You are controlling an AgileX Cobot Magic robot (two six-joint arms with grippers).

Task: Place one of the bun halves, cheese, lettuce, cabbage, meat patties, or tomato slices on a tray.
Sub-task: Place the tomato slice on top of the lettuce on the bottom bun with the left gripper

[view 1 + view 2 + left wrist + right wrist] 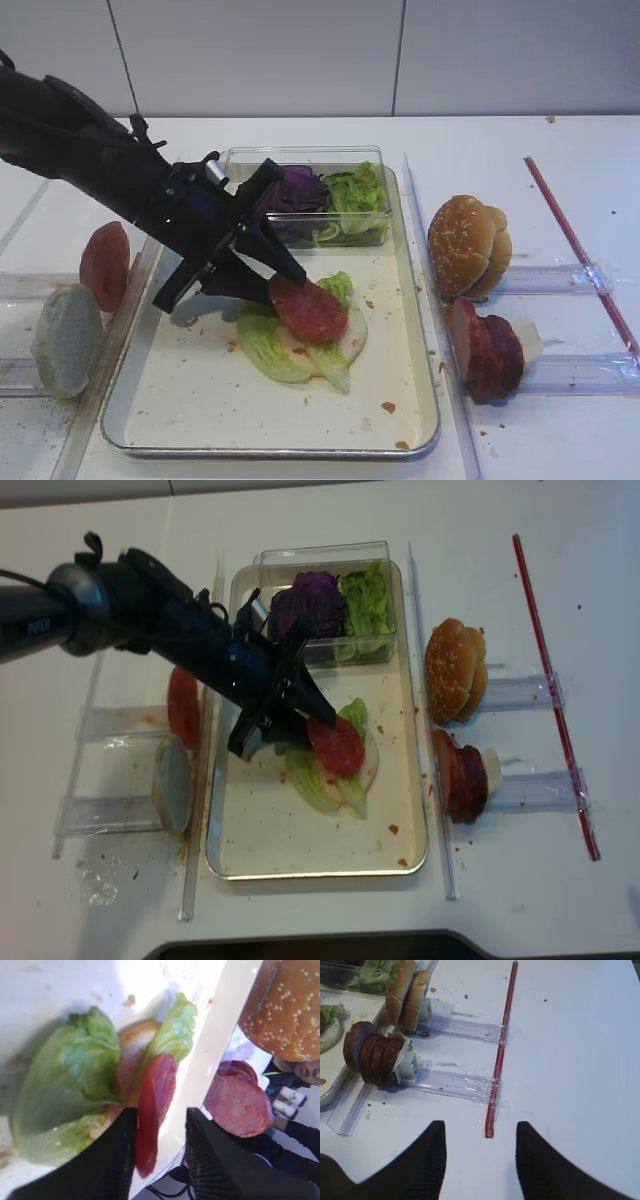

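Left gripper [160, 1160] grips a tomato slice [154, 1110] over lettuce [70, 1085] in the tray [420, 400]; right gripper [480, 1155] gapes, right of tray.

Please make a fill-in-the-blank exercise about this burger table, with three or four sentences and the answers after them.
1. The left claw holds a tomato slice over the ____.
2. Under that slice, green ____ leaves lie on a pale bun half.
3. The clear plastic box at the far end of the tray holds lettuce and purple ____.
4. The right claw hangs open over the table, and between its fingers the end of a red ____ shows.

Answers: tray; lettuce; cabbage; strip
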